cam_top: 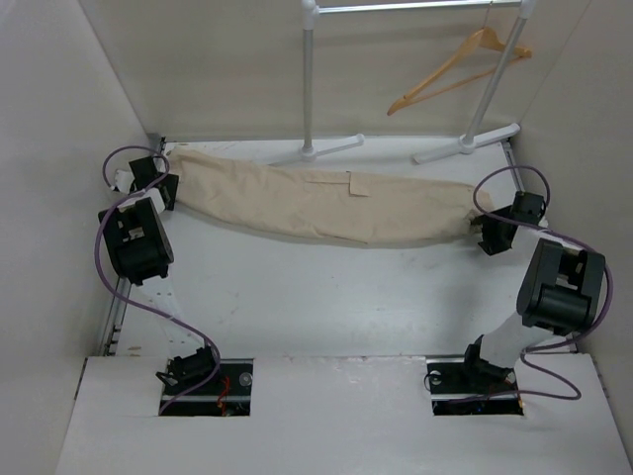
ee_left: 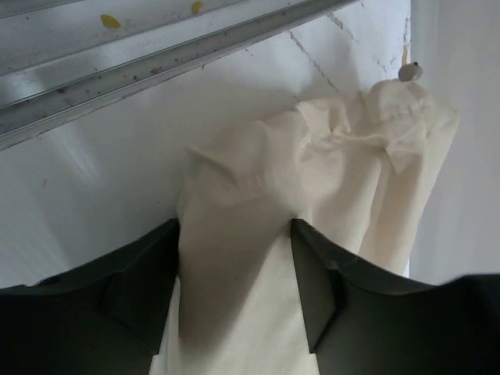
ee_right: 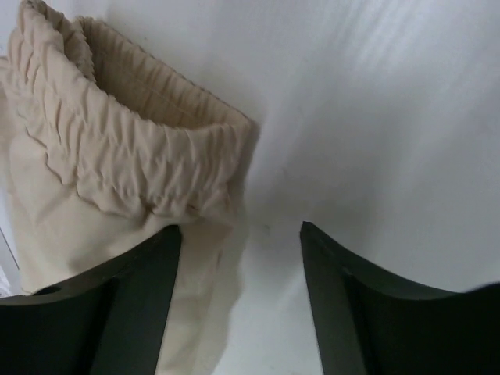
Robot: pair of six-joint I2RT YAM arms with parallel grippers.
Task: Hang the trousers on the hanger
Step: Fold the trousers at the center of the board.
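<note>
The beige trousers (cam_top: 326, 203) lie stretched flat across the far part of the table, leg ends at the left, elastic waistband at the right. The wooden hanger (cam_top: 455, 69) hangs on the rack at the back right, away from both arms. My left gripper (cam_top: 163, 188) is at the leg ends; in the left wrist view it (ee_left: 234, 234) is open with the cloth (ee_left: 312, 172) lying between its fingers. My right gripper (cam_top: 485, 233) is at the waistband; in the right wrist view it (ee_right: 241, 230) is open, and the waistband (ee_right: 117, 156) reaches to its left finger.
The white metal clothes rack (cam_top: 312, 79) stands at the back, with its feet (cam_top: 465, 143) on the table just behind the trousers. White walls close in the left, right and back. A metal rail (ee_left: 156, 62) runs along the table's left edge.
</note>
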